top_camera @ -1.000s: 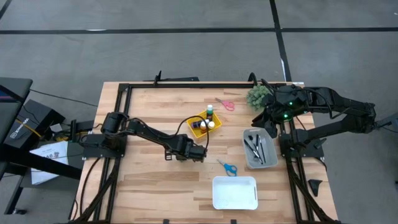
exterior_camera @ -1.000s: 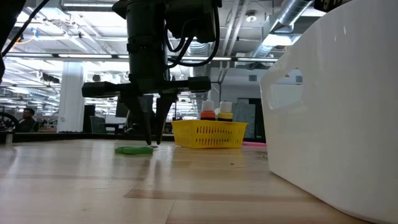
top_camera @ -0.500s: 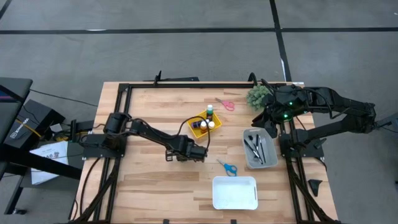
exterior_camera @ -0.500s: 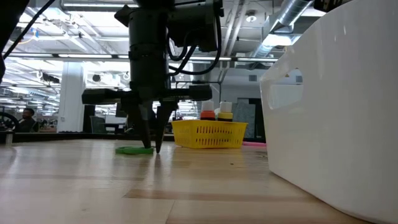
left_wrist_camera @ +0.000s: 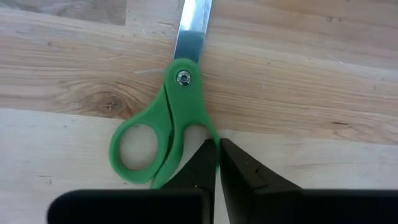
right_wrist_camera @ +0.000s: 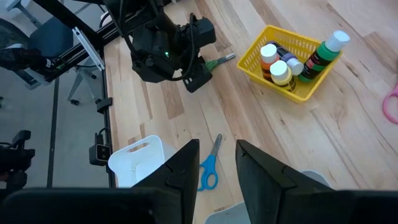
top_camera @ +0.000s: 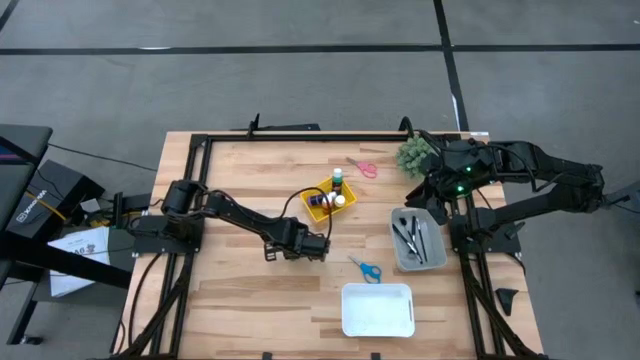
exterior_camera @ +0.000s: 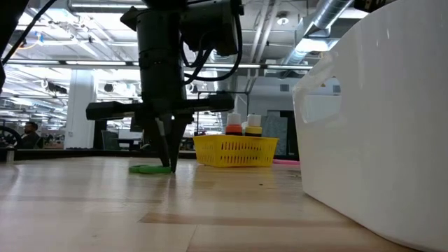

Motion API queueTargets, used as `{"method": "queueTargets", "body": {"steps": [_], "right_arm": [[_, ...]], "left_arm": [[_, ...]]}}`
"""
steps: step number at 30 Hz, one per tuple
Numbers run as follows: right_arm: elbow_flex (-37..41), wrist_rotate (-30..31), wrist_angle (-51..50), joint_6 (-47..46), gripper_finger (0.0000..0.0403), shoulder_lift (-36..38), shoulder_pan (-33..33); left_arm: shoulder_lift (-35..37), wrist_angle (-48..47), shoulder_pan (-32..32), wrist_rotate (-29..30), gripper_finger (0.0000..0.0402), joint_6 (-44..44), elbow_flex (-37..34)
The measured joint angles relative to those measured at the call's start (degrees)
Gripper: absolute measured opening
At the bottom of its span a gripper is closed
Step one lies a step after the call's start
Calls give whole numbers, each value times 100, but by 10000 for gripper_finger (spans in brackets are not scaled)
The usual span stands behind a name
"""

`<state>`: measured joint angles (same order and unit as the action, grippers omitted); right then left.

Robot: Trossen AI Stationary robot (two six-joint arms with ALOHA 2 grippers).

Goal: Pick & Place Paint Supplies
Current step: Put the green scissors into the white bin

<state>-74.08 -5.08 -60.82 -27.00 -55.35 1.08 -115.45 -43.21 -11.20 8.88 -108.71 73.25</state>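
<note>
Wood table (top_camera: 240, 290) | left gripper (left_wrist_camera: 217, 163) pinched on green scissors (left_wrist_camera: 165, 127) handle | right gripper (right_wrist_camera: 214, 163) part-open, empty, waiting over grey bin (top_camera: 417, 240) | step: grasp | next: lift, check grip holds

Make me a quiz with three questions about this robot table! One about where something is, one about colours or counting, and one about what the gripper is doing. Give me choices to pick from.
1. Where are the paint bottles?
A. in the yellow basket
B. in the white bin
C. loose on the table

2. How many pairs of scissors lie on the table?
A. one
B. two
C. three

3. What is the left gripper doing?
A. standing wide open in the air
B. shut on the green scissors, low at the table
C. holding a bottle

Answers:
1. A: the right wrist view shows the bottles standing inside the basket.
2. C: green scissors under the left gripper, blue scissors and pink scissors in the high view.
3. B: the left wrist view shows its fingers together, pinching the green handle's edge.
</note>
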Motion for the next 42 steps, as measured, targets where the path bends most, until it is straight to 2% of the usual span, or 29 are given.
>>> {"method": "queueTargets", "body": {"steps": [14, 18, 21, 25, 30, 34, 38, 42], "right_arm": [[0, 0, 9, -153, 101, 0, 0], [0, 2, 15, -268, 101, 0, 2], [0, 2, 63, -285, 101, -2, 0], [0, 0, 214, -126, 101, -2, 0], [0, -213, 813, 189, 101, -2, 2], [0, -652, 1410, 690, 101, -2, 0], [0, -1039, 1878, 1316, 101, -5, 0], [0, -1446, 2271, 1789, 101, -15, 0]], "left_arm": [[765, -381, -586, 186, 1, 100, -42], [1302, -393, -868, 646, 1, 185, -42], [1749, -230, -1053, 1047, 1, 836, -37], [2284, 164, -1182, 1292, 1, 2064, -31], [2767, 1683, -1142, 1405, 0, 4259, -28], [2896, 2795, -936, 643, 0, 5405, -17], [2895, 3791, -664, -641, 0, 6234, -20], [2872, 4555, -306, -1917, 0, 6624, -20]]}}
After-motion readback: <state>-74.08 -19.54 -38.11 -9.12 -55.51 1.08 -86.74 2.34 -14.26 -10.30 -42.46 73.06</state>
